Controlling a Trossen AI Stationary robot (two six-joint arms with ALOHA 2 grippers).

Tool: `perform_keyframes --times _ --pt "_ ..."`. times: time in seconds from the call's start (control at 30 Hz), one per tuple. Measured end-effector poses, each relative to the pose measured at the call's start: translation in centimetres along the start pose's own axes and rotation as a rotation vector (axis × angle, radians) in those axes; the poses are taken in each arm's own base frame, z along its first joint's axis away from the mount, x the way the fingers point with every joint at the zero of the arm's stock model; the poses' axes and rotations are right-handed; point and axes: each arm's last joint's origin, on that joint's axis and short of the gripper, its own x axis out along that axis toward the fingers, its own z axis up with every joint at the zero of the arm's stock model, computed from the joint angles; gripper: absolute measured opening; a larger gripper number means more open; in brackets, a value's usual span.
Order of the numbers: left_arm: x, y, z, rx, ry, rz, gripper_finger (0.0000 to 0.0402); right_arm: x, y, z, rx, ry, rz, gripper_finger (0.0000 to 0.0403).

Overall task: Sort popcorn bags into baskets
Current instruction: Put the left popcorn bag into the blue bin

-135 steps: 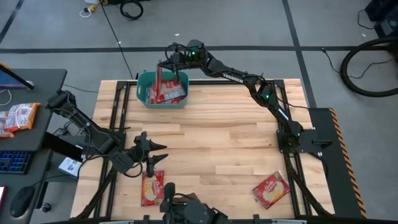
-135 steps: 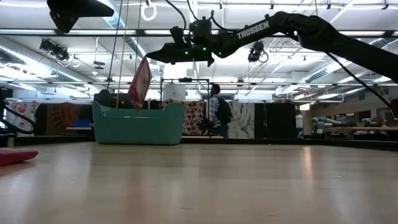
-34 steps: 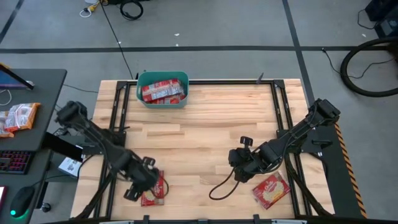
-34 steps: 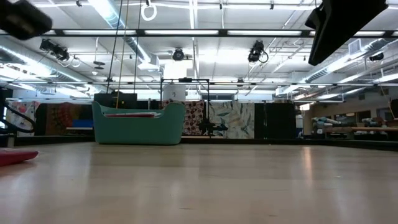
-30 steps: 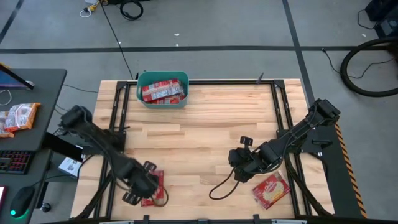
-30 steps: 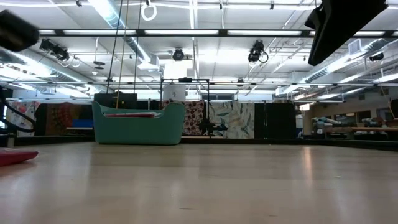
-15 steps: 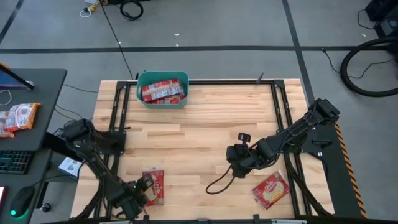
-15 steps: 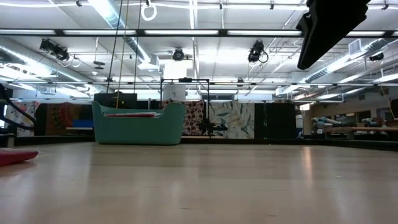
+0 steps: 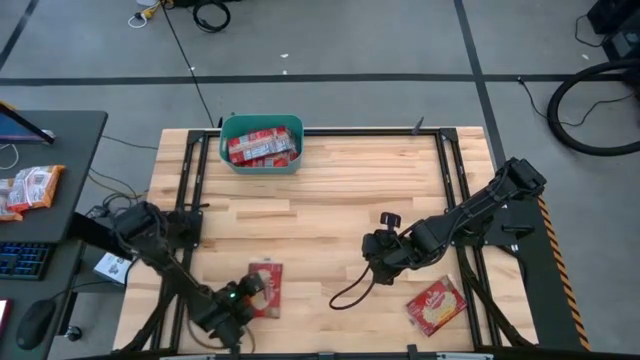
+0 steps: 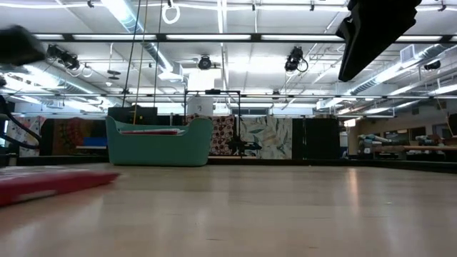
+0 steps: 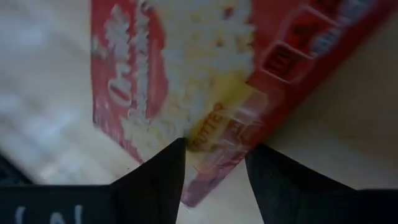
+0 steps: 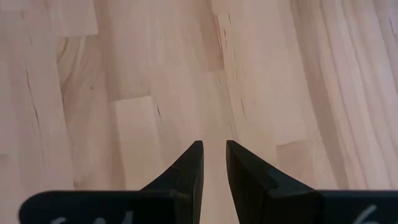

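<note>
Wooden table (image 9: 330,200) holds teal basket (image 9: 262,146) at far edge with popcorn bags (image 9: 262,148) inside, one popcorn bag (image 9: 265,288) near front-left pushed by part-open left gripper (image 11: 214,171), right gripper (image 12: 213,163) narrow, empty over bare wood.

A pale butcher-block table (image 9: 330,200) of jointed wooden strips stands on a grey concrete floor (image 9: 380,40) marked with dark tape lines. A coiled black cable (image 9: 585,105) lies on the floor at the far right. At the left, a dark desk (image 9: 50,170) carries a keyboard (image 9: 22,258) and a mouse (image 9: 35,322). Seen level across the table, a wide hall stretches behind, with long ceiling strip lights (image 10: 235,37), exposed ductwork, and patterned panels (image 10: 275,137) along the far wall.
</note>
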Motion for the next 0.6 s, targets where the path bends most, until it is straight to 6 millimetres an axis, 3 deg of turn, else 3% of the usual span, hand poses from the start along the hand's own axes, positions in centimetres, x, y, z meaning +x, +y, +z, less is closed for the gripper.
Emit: perform_keyframes --times 0.27,0.6 --pt "3.7 4.6 -0.5 -0.283 -0.031 0.123 0.0172 0.2 0.5 1.0 0.02 -0.116 0.037 0.0074" --pt "4.5 7.3 -0.4 -0.163 -0.139 0.081 0.0172 2.8 1.8 1.4 0.029 -0.343 0.24 0.0063"
